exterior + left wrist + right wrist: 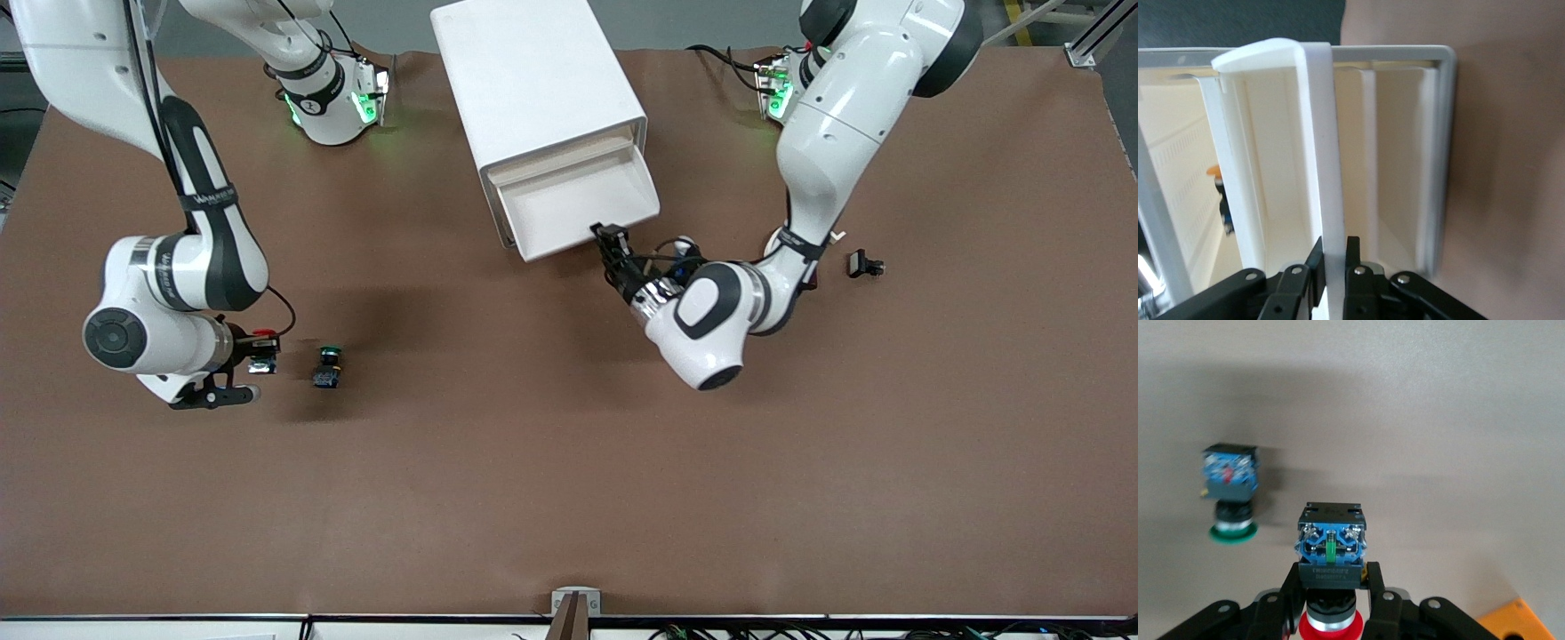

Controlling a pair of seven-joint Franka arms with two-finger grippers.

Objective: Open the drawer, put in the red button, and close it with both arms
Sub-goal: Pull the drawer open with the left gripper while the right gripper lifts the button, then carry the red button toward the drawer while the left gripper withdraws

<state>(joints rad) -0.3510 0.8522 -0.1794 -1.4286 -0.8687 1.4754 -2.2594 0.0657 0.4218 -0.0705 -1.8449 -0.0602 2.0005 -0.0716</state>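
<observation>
The white cabinet (533, 80) stands at the robots' edge of the table. Its top drawer (578, 200) is pulled out and shows an orange-capped switch inside. My left gripper (609, 238) is shut on the drawer's front wall; in the left wrist view (1335, 263) the black fingers (1353, 257) pinch the white wall (1325, 167). My right gripper (260, 351), low over the table toward the right arm's end, is shut on the red button (263, 336). The right wrist view shows the fingers (1375, 583) clamping its black body (1330, 577), red cap (1330, 627) toward the wrist.
A green-capped switch (329, 366) lies on the table beside the right gripper, also seen in the right wrist view (1231, 493). A small black part (864, 265) lies toward the left arm's end. The brown table (569, 489) stretches toward the camera.
</observation>
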